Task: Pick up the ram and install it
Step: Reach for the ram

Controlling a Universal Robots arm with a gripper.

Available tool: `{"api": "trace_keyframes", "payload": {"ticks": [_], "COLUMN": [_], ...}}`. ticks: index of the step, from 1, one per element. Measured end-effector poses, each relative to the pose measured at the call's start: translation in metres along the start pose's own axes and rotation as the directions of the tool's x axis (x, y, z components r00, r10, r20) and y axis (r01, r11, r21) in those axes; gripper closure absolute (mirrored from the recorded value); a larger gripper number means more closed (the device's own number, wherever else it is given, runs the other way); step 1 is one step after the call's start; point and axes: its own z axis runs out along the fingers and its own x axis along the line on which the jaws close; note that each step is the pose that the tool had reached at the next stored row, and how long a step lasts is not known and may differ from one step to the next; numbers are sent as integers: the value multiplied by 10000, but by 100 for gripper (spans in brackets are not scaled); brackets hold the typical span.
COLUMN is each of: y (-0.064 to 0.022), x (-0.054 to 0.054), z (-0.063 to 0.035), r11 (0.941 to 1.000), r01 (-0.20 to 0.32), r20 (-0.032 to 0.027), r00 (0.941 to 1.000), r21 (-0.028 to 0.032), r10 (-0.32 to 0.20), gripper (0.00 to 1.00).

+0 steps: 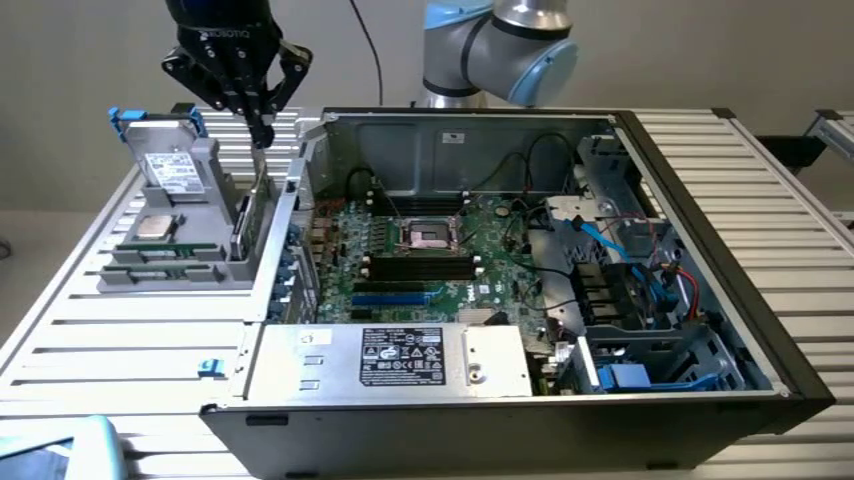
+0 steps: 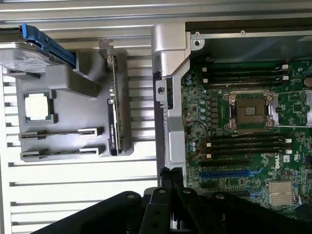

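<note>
The black gripper [image 1: 263, 135] hung straight down from the wrist at the far end of the exterior view's left, with the grey-and-blue robot arm [image 1: 501, 40] bent behind the far wall of the open black computer case [image 1: 747, 250]. Its fingers were pressed together and gripped nothing. Their tips hovered just above the far end of the grey plastic holder [image 1: 174, 270], over the gap between holder and case.

The long green ram sticks [image 1: 250, 215] stood on edge in the two slots at the holder's near end, apart from the fingertips. In the same holder sat a grey hard drive with blue tabs [image 1: 171, 160] at the far end and a square silver processor chip [image 1: 158, 225] nearer. Inside the case, the green motherboard [image 1: 441, 235] showed its black memory slots [image 1: 420, 265] just nearer than the processor socket. The holder and the case rested on a slatted metal table [image 1: 120, 340].
</note>
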Motion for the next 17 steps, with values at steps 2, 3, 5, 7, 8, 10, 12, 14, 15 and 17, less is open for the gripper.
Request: {"api": "trace_keyframes", "payload": {"ticks": [2,3,5,7,8,10,12,14,15,17], "y": [-4,-7,-12,-18,-20,-26,-32,-37,-40,-46], "x": [94,137,227,318,364,455,545,635,681,771], "z": [-1,-2,-3,-2,0,4,9,13,14,19], "r11": [10000,10000,10000,10000,10000,10000,10000,10000,10000,10000], "r01": [2,2,11,15,15,16,15,15,15,15], "r20": [0,0,-1,-1,-1,0,0,-1,-2,-3], "r00": [10000,10000,10000,10000,10000,10000,10000,10000,10000,10000], "r21": [0,-1,0,0,-1,-1,0,-1,0,0], "r10": [-2,-2,-11,-15,-15,-16,-15,-15,-15,-15], "gripper": [89,89,89,89,89,89,89,89,89,89]}}
